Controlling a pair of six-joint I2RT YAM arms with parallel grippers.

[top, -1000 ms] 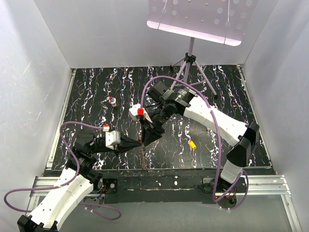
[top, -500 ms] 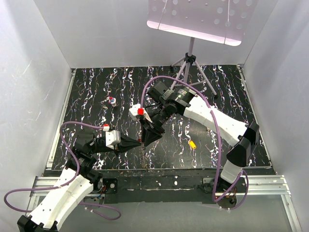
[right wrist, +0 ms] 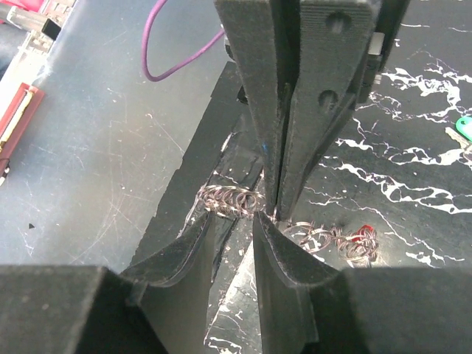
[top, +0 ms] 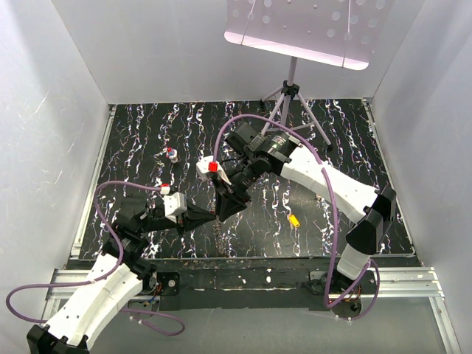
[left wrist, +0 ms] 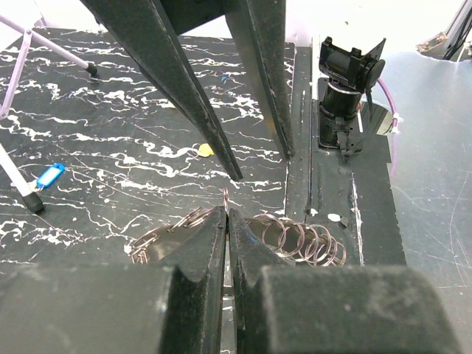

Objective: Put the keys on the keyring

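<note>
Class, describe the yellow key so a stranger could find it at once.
Start at the black, white-veined mat. Towards its near right, just in front of the right arm, lies the yellow key. It lies alone, the only yellow thing there.

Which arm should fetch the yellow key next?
Right. The right gripper is part open, seemingly empty, with the yellow key on its side; the left gripper is shut on the keyring.

1. Brightly and evenly lit from above; glare along the lower edge of the white panel (top: pixel 295 33) at the back.
2. Pale, washed-out walls (top: pixel 44 110); only faint, soft shadows on the black marbled table (top: pixel 147 133).
3. In both wrist views, near fingers (left wrist: pixel 184 295) dark and blurred; top edge of the left view burnt out to white.
</note>
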